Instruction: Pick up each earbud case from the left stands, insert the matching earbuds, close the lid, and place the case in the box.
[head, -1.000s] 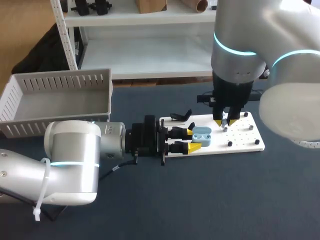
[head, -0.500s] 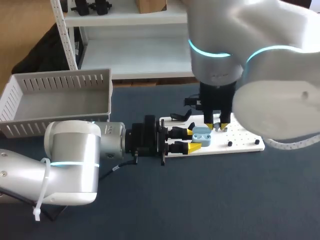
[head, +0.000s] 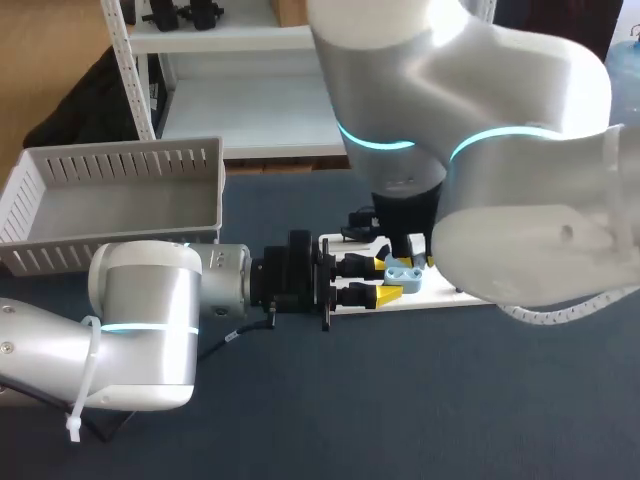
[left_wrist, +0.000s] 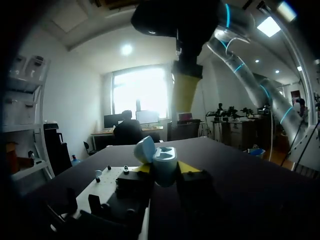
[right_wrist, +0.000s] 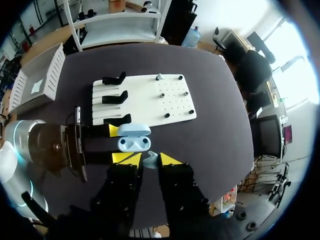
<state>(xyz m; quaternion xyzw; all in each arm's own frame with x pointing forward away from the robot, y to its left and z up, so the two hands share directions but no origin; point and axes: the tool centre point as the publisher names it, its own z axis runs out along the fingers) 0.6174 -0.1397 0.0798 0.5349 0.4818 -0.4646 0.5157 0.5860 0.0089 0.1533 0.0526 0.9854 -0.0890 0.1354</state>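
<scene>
**Right arm shifts left across the board**

We see our right hand, a pale earbud between its tips, carried leftward from the pegged end of the white board to just beside the open earbud case. In the head view its arm now covers much of the board.

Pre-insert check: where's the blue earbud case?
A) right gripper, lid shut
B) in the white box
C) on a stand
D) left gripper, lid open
D: the blue earbud case is clamped between the left gripper's yellow fingers, lid hinged open.
</scene>
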